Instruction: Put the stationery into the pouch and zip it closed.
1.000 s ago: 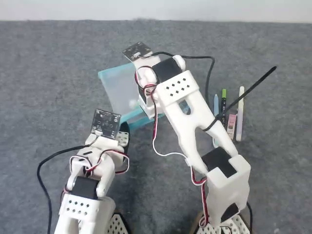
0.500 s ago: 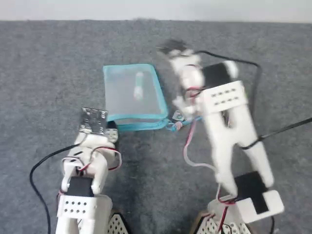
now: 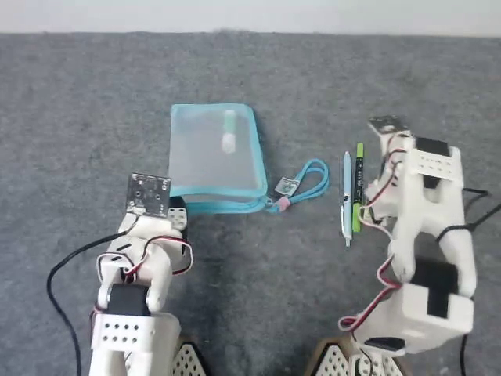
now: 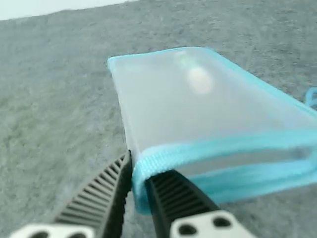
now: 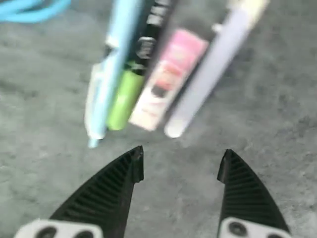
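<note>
Right wrist view: the right gripper [image 5: 181, 158] is seen with its fingers spread wide and empty, hanging over a row of stationery laid on the grey mat [image 3: 94, 110]: a light blue pen [image 5: 111, 74], a green-and-black pen [image 5: 130, 84], a pink eraser [image 5: 168, 82] and a lilac pen [image 5: 213, 64], packed side by side and touching or nearly so. In the left wrist view, the turquoise-edged pouch [image 4: 198, 109] is pinched at a corner of its zip edge by the left gripper [image 4: 136, 171], whose fingers are closed narrowly on the trim; a pale item [image 3: 228, 133] already lies inside, and whether the zip is open cannot be told. The step in hand is judged to be picking the next piece. An outer piece, such as the lilac pen, is best chosen, the fingers set across its barrel near the middle, so that neighbours are not dragged along and the pen does not tip. The pouch should be held steady for the insertion. Print is present on the eraser and the dark pen, but nothing can be made out.
</note>
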Robot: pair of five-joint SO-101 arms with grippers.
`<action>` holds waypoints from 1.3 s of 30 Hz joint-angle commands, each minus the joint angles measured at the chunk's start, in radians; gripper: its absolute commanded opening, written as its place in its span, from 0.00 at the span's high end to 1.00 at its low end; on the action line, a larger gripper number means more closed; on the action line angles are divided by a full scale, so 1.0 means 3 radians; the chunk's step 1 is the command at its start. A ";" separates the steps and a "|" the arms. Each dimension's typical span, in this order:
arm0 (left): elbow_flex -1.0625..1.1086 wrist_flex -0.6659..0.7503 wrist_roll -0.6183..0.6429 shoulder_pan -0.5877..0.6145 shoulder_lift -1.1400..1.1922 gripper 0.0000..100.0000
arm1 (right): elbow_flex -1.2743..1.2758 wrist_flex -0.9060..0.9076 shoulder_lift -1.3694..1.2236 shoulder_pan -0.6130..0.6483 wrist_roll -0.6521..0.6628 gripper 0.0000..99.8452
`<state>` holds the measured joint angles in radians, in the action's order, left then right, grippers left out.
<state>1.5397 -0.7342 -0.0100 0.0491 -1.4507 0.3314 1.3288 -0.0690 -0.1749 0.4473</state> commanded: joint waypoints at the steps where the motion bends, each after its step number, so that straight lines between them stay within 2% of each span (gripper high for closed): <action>1: -0.0095 0.0005 0.0051 0.0046 -0.0061 0.99 | -0.0010 -0.0253 -0.0054 -0.0156 0.0036 0.75; 17: -0.0038 0.0056 0.0046 0.0046 -0.0061 0.99 | -0.0332 -0.0422 -0.0069 -0.0074 0.0061 0.75; 28: -0.0038 0.0056 0.0046 0.0072 -0.0061 0.99 | 0.0169 -0.1118 -0.0110 -0.0069 0.0061 0.75; 32: -0.0033 0.0056 0.0061 0.0051 -0.0061 0.99 | 0.0271 -0.1148 -0.0115 0.0069 0.0041 0.75; 39: -0.0023 0.0056 0.0056 0.0072 -0.0061 0.99 | 0.0281 -0.1153 -0.0407 0.0059 0.0036 0.75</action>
<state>1.5397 -0.7342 -0.0100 0.0629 -1.4507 0.4189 0.9989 -0.1442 -0.1688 0.4473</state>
